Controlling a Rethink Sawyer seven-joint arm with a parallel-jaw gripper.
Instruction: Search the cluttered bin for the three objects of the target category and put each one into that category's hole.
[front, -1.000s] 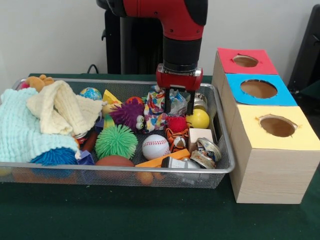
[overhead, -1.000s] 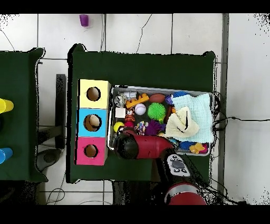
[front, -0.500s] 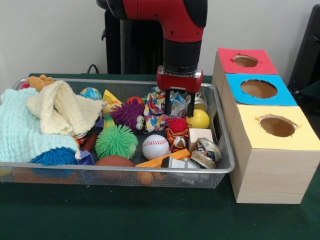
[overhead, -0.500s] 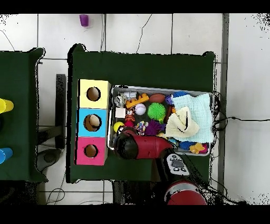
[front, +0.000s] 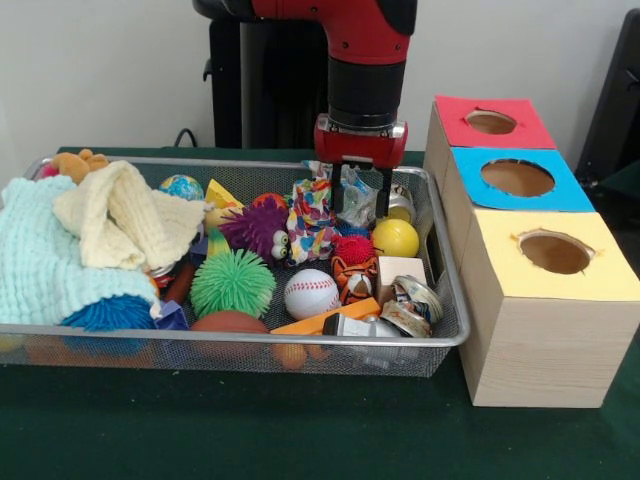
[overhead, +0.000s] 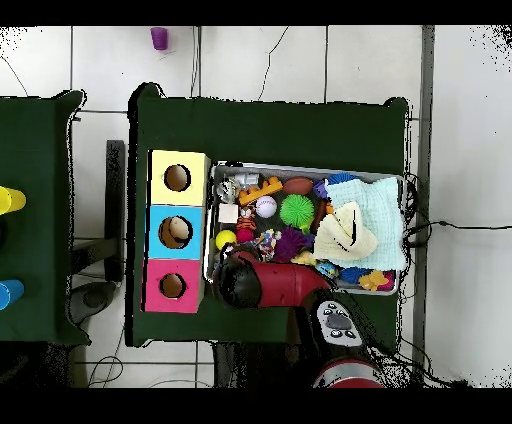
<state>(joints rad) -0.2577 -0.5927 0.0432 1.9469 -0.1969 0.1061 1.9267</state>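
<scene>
The silver wire-mesh bin (front: 250, 340) holds several toys, cloths and cans; it also shows in the overhead view (overhead: 300, 166). My gripper (front: 361, 205) hangs over the bin's far right part, beside a yellow ball (front: 396, 237). It is open around a crumpled silvery wrapper (front: 357, 188), just above the clutter, next to a patterned cloth (front: 312, 215). In the overhead view the red arm (overhead: 275, 282) hides the gripper. Three wooden boxes with holes stand right of the bin: red top (front: 490, 122), blue top (front: 518, 178), yellow top (front: 555, 252).
In the bin lie a baseball (front: 311, 293), a green spiky ball (front: 232, 282), a purple furry toy (front: 255, 228), a tiger toy (front: 353, 275), crushed cans (front: 415, 300), a mint towel (front: 40, 260) and a cream cloth (front: 125, 215). Green cloth covers the table (front: 300, 430).
My gripper has risen a little above the clutter. The patterned cloth's top has lifted slightly.
</scene>
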